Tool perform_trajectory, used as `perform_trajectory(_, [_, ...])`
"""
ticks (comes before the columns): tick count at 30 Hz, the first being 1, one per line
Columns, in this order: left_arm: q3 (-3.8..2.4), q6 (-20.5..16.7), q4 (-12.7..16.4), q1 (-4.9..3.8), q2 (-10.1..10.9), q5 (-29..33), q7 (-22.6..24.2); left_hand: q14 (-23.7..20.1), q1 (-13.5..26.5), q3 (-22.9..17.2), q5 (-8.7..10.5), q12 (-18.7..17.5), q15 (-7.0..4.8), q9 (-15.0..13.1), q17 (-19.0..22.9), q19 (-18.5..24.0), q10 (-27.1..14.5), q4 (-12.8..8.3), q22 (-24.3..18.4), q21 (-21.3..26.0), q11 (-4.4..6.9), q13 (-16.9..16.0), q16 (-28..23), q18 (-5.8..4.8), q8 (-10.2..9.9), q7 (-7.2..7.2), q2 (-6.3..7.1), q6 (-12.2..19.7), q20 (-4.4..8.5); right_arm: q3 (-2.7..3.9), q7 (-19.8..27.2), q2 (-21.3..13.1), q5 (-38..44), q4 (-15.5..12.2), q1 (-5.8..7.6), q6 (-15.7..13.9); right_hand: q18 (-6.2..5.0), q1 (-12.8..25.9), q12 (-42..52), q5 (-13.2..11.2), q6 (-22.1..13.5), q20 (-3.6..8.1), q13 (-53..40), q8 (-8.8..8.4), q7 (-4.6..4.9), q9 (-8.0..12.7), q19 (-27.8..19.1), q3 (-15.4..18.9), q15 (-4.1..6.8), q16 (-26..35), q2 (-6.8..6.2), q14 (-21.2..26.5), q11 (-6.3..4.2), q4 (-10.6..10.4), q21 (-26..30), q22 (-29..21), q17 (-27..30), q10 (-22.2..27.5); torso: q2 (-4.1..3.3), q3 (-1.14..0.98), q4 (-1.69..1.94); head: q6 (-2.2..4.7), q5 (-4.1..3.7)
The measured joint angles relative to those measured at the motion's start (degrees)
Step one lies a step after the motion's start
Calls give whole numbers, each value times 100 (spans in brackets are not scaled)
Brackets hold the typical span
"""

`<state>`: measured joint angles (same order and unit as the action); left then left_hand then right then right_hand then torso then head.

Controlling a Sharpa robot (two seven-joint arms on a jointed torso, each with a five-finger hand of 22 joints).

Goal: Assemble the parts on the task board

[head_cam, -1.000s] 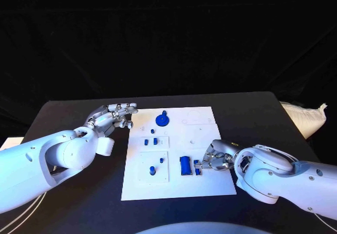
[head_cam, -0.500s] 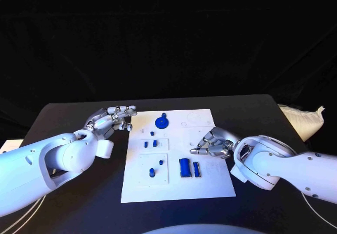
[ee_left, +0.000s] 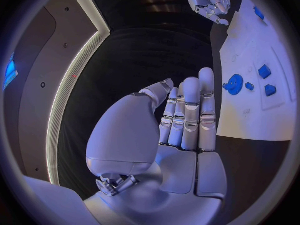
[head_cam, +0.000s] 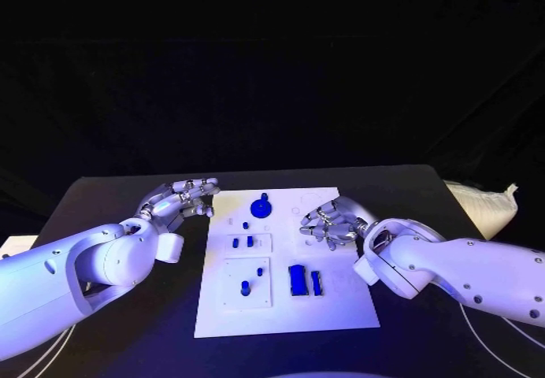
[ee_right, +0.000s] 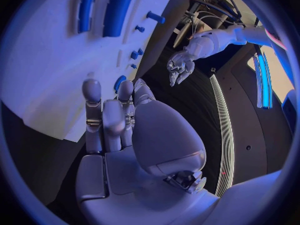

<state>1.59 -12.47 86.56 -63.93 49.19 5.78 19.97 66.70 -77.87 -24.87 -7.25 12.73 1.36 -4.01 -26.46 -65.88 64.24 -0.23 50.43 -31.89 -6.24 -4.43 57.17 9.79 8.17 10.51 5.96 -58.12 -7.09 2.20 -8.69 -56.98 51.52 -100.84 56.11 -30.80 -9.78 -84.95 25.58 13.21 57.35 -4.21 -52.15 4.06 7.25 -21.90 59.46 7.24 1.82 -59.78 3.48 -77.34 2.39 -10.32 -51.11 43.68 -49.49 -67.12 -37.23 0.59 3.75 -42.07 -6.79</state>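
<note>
The white task board (head_cam: 284, 311) lies mid-table. A blue gear (head_cam: 261, 207) stands at its far end, and two small blue pieces (head_cam: 242, 242) sit in a raised panel below it. Two more small pieces (head_cam: 251, 280) sit in the nearer panel. A wide blue block (head_cam: 298, 279) and a narrow blue bar (head_cam: 316, 279) lie side by side to their right. My right hand (head_cam: 327, 223) hovers over the board's right middle, fingers bent down, holding nothing (ee_right: 119, 120). My left hand (head_cam: 182, 197) hangs beside the board's far left corner, fingers straight and empty (ee_left: 184, 120).
A white bag (head_cam: 477, 203) lies off the table's right edge. The black table (head_cam: 113, 201) surrounds the board on all sides. A pale object (head_cam: 9, 244) sits at the left edge of the head view.
My right hand has left the narrow bar beside the wide block and moved toward the board's far middle. The left hand has barely moved.
</note>
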Motion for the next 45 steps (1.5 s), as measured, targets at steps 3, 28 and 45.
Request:
perform_trajectory(3, [1,-76,-123,5,-81,14,31,-372,0,17,0,38,36,1,178,300,-17,-16,-90,211,-19,13,-313,-1,20,0,0,0,-28,1,529,165,-730,374,66,-14,1,-203,-806,23,-139,-114,801,-39,104,162,-294,-89,-121,1387,58,483,110,-11,660,-488,1195,235,52,11,10,69,-1])
perform_trajectory(28, [-5,-517,-1064,1,-760,59,235,-1437,676,128,41,-731,611,129,2249,2380,-1077,50,-2287,2547,-273,185,-4658,0,-459,49,-58,747,-622,56,3063,1611,-4076,2865,172,864,4,412,-2283,-305,-589,-600,4961,-146,275,1486,-824,-1103,-536,5653,-306,1383,466,161,3594,-2779,4168,719,590,-4,54,725,22])
perform_trajectory(45, [-115,-1770,-48,279,-533,-172,463,-4084,4271,1322,620,-1210,-14,378,2620,4506,-3783,23,-3680,3114,371,424,-5236,-356,-780,-516,-563,3303,54,-176,3370,1296,-4634,1420,363,-352,405,4495,-2521,-904,-3190,0,5195,-366,-353,2093,-3416,-747,-205,5943,-343,4596,-148,786,4361,-3584,4795,3754,600,-47,-298,764,618])
